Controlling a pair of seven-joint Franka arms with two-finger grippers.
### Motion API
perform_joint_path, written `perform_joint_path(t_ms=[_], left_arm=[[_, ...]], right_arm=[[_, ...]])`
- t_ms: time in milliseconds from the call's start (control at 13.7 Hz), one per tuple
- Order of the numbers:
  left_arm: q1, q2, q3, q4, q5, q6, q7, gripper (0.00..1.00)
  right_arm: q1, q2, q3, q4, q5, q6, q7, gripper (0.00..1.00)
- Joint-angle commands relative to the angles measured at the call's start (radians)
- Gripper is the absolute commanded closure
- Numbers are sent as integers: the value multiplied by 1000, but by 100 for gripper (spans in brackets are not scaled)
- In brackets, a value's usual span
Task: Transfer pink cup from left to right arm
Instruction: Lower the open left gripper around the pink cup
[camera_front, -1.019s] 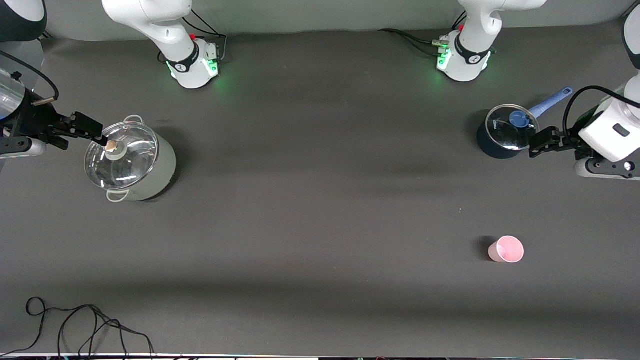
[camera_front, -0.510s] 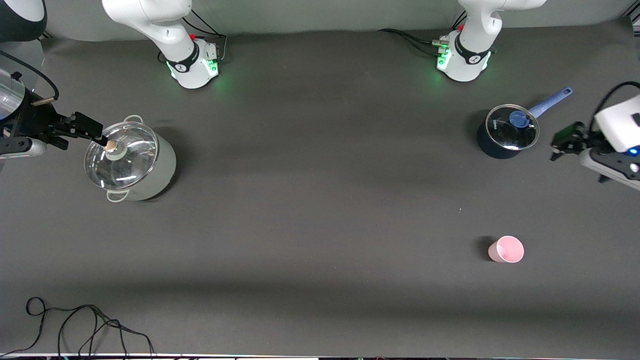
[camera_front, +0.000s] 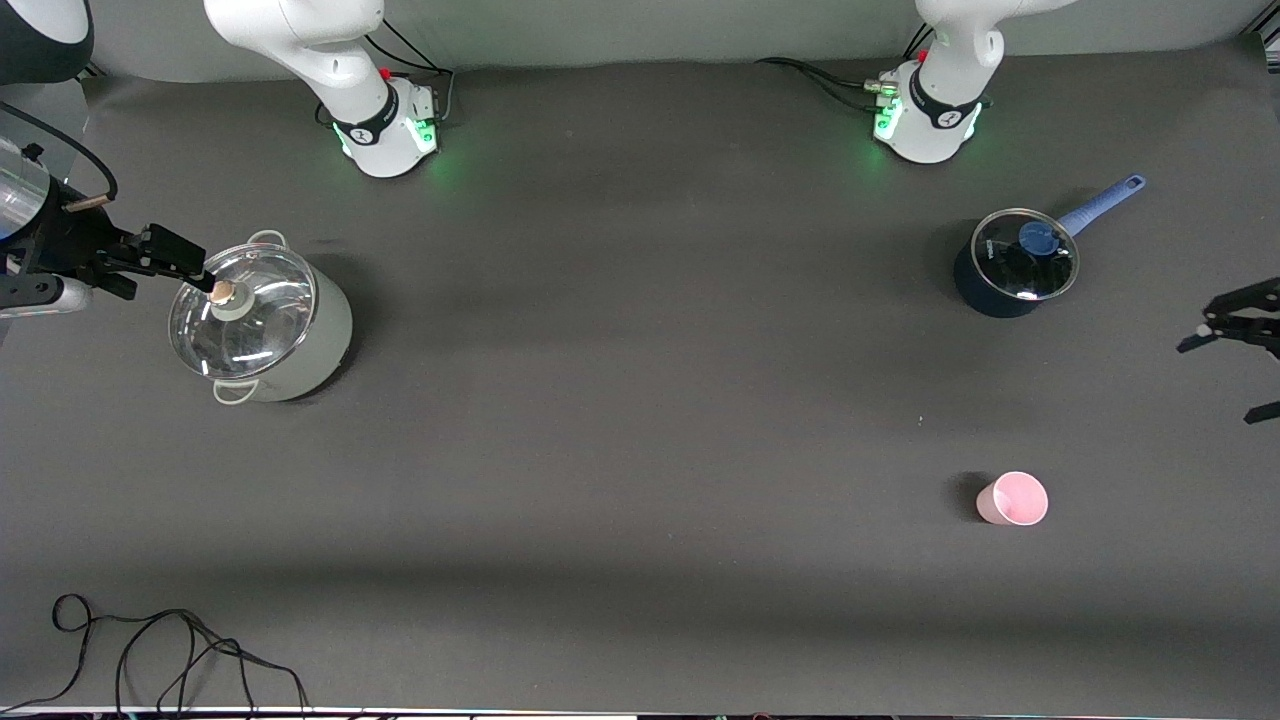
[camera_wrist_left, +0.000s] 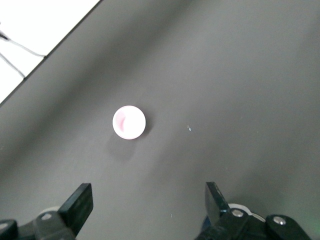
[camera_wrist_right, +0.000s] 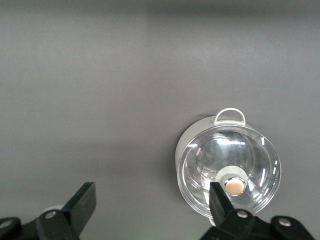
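Observation:
The pink cup (camera_front: 1012, 499) stands upright on the dark table, toward the left arm's end and nearer to the front camera than the blue saucepan. In the left wrist view the cup (camera_wrist_left: 129, 122) is small and well below. My left gripper (camera_front: 1214, 385) is open and empty, high over the table's edge at the left arm's end, apart from the cup; it also shows in the left wrist view (camera_wrist_left: 147, 200). My right gripper (camera_front: 185, 262) is open and empty and waits over the rim of the silver pot; it also shows in the right wrist view (camera_wrist_right: 150, 200).
A silver pot with a glass lid (camera_front: 260, 320) stands at the right arm's end, also in the right wrist view (camera_wrist_right: 227, 165). A blue saucepan with a glass lid (camera_front: 1010, 262) stands at the left arm's end. A black cable (camera_front: 150, 650) lies near the front edge.
My left gripper has swung away from the blue saucepan toward the table's edge at the left arm's end, now partly out of the front view. The right arm and the cup have not moved.

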Motion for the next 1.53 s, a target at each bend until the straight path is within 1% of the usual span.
perform_joint_path(t_ms=[0,146,218,364,437,510,655,874,1019,1238,1456], left_arm=[[112,100,-9,25,-159,-28,171,0],[129,161,-11,20,-194,-26,309,0],[138,196,-11,20,-231,-26,358,0],[184,270,-11,11,-344,-30,490,0],[204,304,-11,-1,-406,-26,562,0],[209,344,-11,-6,-464,-26,629,0],[215,414,-12,-9,-521,-10,752,0],[215,523,-12,-28,-700,21,1002,0],[223,568,-12,-47,-769,52,1128,0],[224,641,-12,-49,-858,67,1248,0],[223,681,-17,-49,-894,107,1264,0]], right_arm=[[1,-8,-6,-7,18,-1,-5,0],[1,-7,-6,-5,18,-1,-5,0],[1,-10,-6,-7,18,-1,-5,0],[1,-7,-26,-4,20,-4,-11,0],[1,-7,-26,-4,20,-4,-17,0],[1,-7,-27,-4,20,-4,-19,0],[7,-7,-26,-4,20,-4,-10,0],[6,-7,-26,-4,20,-4,-9,0],[9,-5,-26,-2,20,-4,-6,0],[9,-5,-24,-2,20,-4,-9,0],[9,-5,-24,0,20,-4,-8,0]])
